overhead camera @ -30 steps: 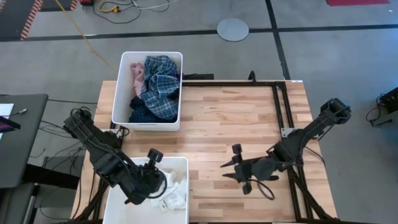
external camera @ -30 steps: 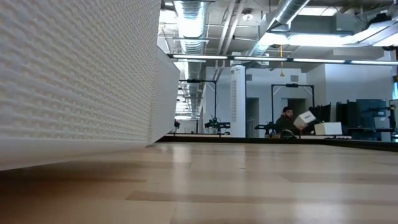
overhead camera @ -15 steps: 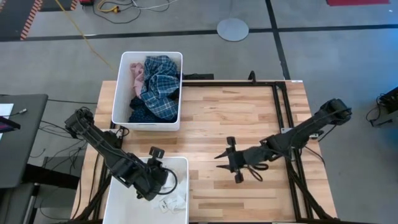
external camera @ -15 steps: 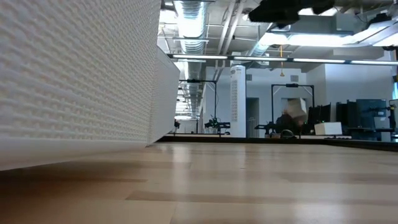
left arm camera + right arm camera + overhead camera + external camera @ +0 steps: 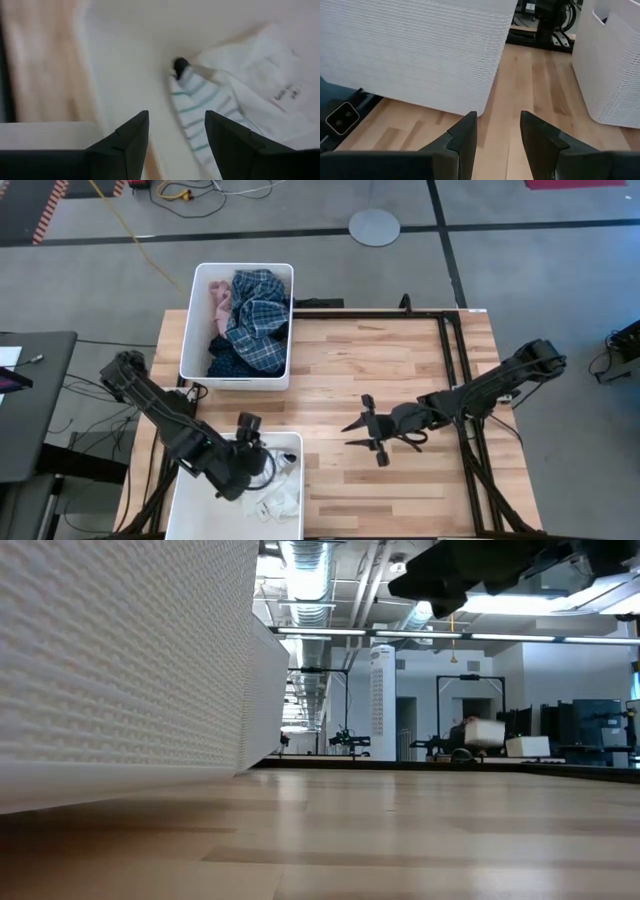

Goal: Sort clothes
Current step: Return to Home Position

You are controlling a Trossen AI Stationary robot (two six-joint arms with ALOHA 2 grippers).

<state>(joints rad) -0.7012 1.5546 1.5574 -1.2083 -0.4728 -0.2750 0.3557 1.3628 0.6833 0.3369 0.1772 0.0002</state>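
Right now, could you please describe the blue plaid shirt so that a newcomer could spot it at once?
On the wooden table, find the white bin at the far left corner. The blue plaid shirt fills most of it; its check pattern sets it apart from the plain pink shirt and the dark piece beside it.

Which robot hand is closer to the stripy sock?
Left. The left gripper hangs right over the striped sock inside the white bin; the right gripper is off over the table, outside it.
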